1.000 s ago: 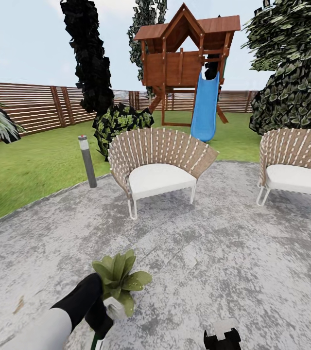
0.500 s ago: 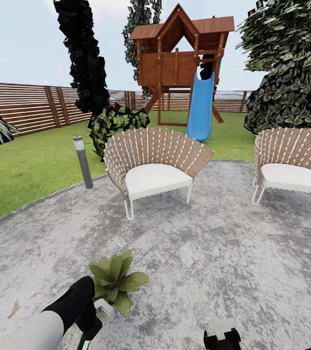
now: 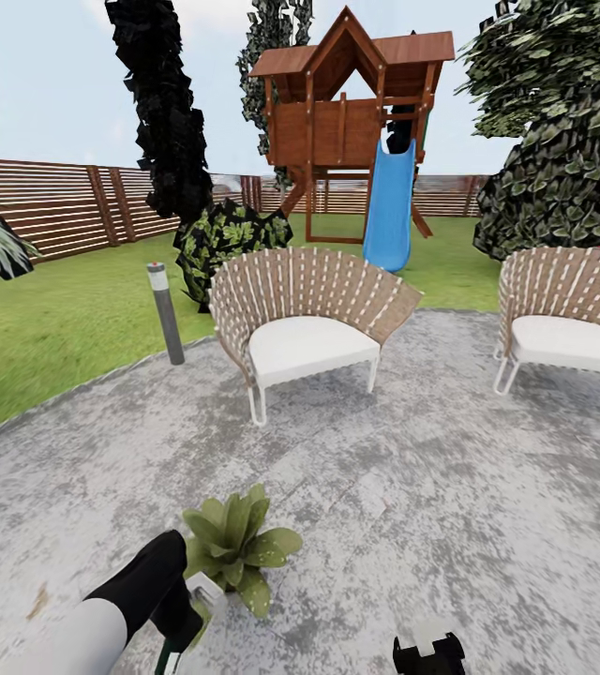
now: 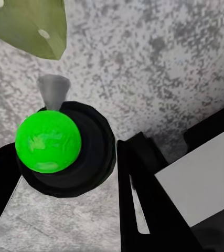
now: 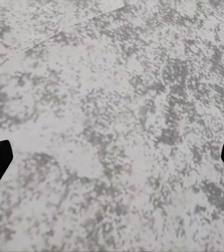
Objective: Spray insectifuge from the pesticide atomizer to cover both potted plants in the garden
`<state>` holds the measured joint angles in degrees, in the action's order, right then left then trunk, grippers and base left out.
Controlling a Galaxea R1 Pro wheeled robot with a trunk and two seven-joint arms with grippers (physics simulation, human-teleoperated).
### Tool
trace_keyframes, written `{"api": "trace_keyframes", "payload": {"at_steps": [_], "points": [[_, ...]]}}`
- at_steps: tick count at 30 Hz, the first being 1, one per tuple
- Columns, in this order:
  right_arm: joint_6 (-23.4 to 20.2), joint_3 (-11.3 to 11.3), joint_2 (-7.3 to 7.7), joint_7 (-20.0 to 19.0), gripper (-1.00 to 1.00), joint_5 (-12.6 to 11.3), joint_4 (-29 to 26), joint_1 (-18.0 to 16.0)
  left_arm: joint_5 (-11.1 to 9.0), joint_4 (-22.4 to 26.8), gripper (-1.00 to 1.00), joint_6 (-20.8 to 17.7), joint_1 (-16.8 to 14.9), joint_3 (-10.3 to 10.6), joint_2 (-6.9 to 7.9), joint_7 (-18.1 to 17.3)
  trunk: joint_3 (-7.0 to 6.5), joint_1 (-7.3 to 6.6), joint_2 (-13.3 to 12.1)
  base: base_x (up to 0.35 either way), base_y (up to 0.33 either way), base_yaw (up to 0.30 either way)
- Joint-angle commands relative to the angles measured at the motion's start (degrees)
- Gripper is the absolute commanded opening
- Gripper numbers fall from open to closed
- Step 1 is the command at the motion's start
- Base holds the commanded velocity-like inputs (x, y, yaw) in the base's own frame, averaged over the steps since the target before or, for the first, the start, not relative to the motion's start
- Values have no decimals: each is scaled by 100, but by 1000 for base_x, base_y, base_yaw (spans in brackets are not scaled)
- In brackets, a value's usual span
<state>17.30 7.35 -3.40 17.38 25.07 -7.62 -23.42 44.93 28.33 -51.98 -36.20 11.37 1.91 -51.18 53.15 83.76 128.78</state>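
One potted plant (image 3: 236,547), a low rosette of broad green leaves, stands on the grey paved patio (image 3: 412,487) near the bottom of the head view. Whitish specks of insectifuge (image 4: 44,34) dot a leaf (image 4: 33,26) in the left wrist view. My left gripper (image 3: 186,614) sits right beside the plant, shut on the pesticide atomizer (image 4: 64,152), whose dark round body carries a green ball and a grey nozzle pointing toward the leaf. My right gripper (image 3: 428,649) hangs open over bare paving at the bottom edge.
Two wicker chairs with white cushions (image 3: 305,319) (image 3: 572,319) stand on the patio. A grey bollard light (image 3: 166,314) marks its left edge. Lawn, dark bushes, a slatted fence (image 3: 56,206) and a wooden playhouse with a blue slide (image 3: 389,206) lie beyond.
The head view swung slightly, shifting the whole scene sideways and back. My left gripper stays beside the plant with the atomizer in it. The right gripper has not moved.
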Motion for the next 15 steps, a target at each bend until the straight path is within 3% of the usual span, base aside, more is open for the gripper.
{"api": "trace_keyframes", "payload": {"at_steps": [1, 8, 11, 15], "points": [[19, 47, -3, 19, 100, 60, 7, -4, 60, 13, -100, -1, -1, 24, -8, -59, 6, 1, 2, 154, 69, 0], [19, 47, -3, 19, 100, 60, 7, -4, 60, 15, -100, 4, -1, 26, -120, -59, 6, 1, 2, 11, 10, 0], [19, 47, -3, 19, 100, 60, 7, -4, 73, 19, -100, 7, -1, 27, -122, -59, 6, 1, 2, -251, 29, 0], [19, 47, -3, 19, 100, 60, 7, -4, 70, 27, -100, 8, -8, 23, -101, -59, 6, 1, 2, -194, 211, 0]]}}
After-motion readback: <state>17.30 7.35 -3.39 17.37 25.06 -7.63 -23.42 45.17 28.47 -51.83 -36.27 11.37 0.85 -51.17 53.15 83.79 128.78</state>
